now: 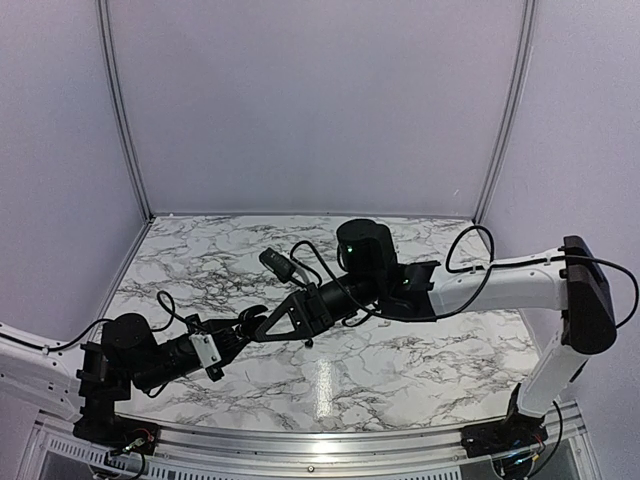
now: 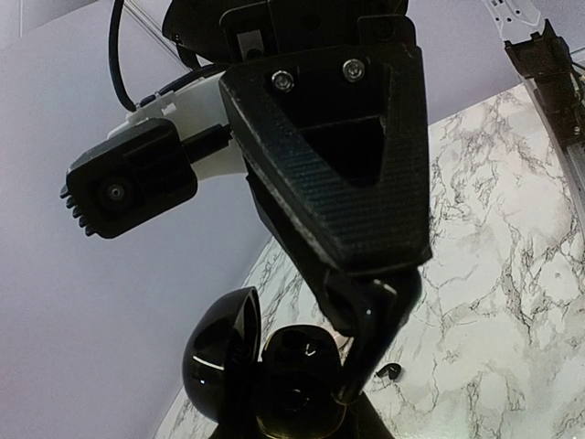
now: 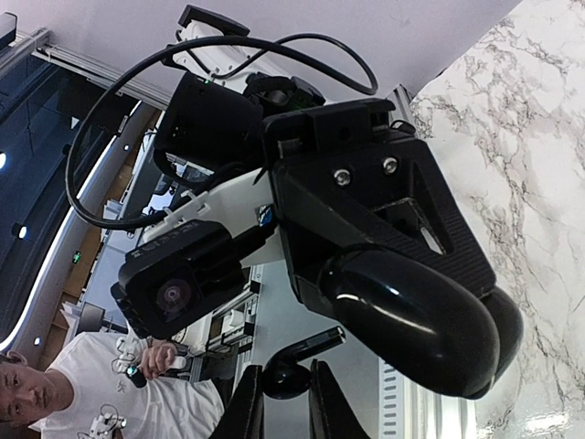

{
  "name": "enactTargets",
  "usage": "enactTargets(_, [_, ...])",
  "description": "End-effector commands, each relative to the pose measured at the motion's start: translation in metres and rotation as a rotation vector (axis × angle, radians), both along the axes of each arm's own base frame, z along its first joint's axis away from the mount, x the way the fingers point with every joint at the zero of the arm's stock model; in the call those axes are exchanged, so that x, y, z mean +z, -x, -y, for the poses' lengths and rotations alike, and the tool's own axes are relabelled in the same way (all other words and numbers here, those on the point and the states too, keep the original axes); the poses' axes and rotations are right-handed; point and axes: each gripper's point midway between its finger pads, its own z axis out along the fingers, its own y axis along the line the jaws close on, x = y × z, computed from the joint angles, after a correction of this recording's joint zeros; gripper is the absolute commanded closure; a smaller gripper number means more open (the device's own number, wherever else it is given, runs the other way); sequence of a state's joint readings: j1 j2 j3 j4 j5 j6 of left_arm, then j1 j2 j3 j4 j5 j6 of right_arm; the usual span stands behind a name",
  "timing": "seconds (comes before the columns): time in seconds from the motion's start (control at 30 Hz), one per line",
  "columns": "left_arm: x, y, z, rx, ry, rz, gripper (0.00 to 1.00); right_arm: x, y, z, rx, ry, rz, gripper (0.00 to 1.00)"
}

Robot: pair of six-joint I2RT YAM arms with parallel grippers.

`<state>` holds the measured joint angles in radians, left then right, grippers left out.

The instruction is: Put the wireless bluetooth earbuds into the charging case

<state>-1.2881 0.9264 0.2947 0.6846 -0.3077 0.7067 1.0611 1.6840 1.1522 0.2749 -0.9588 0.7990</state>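
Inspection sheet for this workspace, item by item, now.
Surface: white marble-pattern table, glare patch near the front.
Job's things: glossy black charging case, lid open; one earbud pinched in a tool; second earbud lying on the table beside the case.
Clutter: nothing seen.
Grippers: left tool shut on the charging case; right tool shut on the earbud, tip close over the open case.
Cables: black cables loop off the arms; none on the case.
Surroundings: pale walls, metal frame posts, a person in a white shirt beyond the table edge.
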Motion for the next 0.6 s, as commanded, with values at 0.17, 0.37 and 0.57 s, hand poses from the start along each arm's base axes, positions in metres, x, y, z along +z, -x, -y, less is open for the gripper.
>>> enactTargets(0.17, [0.0277,0.0021,0.0003,-0.001,0.087,0.020,1.00,0.0141,-0.0118,-0.0056,-0.040,-0.040,0.019,0.93])
enactTargets(0.37, [0.0260,0.0022,0.0012,0.000,0.078,0.023,1.00,0.0178,-0.0134,-0.0062,-0.045,-0.053,0.019,0.92])
enactTargets(0.57, [0.0277,0.0026,0.0008,0.001,0.082,0.026,1.00,0.0123,-0.0153,-0.0075,-0.057,-0.043,0.006,0.93])
